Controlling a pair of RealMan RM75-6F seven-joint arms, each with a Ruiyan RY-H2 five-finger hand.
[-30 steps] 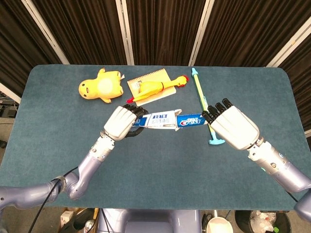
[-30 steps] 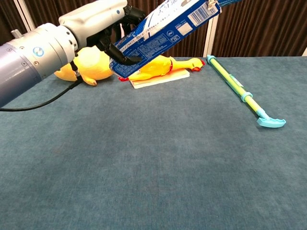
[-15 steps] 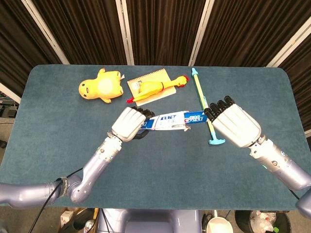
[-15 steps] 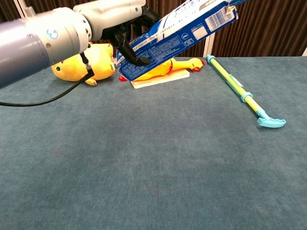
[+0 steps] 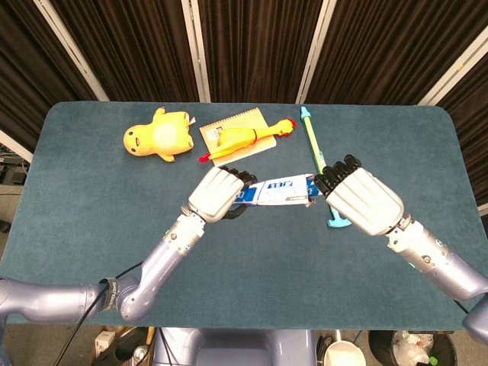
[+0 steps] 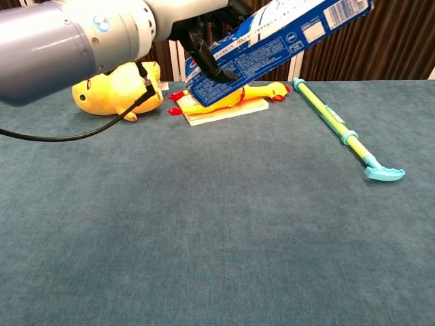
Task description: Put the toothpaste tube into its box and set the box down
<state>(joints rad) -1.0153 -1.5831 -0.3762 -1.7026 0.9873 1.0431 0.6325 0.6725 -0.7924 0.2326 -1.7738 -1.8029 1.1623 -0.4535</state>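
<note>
My left hand (image 5: 217, 192) grips the left end of the blue-and-white toothpaste box (image 5: 278, 191) and holds it tilted above the table, right end higher. The box's open end points at my right hand (image 5: 354, 198), whose curled fingertips (image 5: 326, 180) sit right at that end. Only a short blue bit of the toothpaste tube (image 5: 311, 182) shows between the box mouth and those fingers; the rest is inside the box. In the chest view the box (image 6: 279, 41) slants up to the right out of my left hand (image 6: 211, 47). My right hand is outside that view.
A yellow plush duck (image 5: 158, 136) lies at the back left. A rubber chicken (image 5: 244, 139) rests on a notepad (image 5: 229, 122) behind the box. A long green-and-blue stick (image 6: 340, 129) lies on the right, under my right hand's fingers in the head view.
My left hand has carried the box to the right, sliding it over the tube toward my right hand. The visible length of tube has shrunk to a small bit.
</note>
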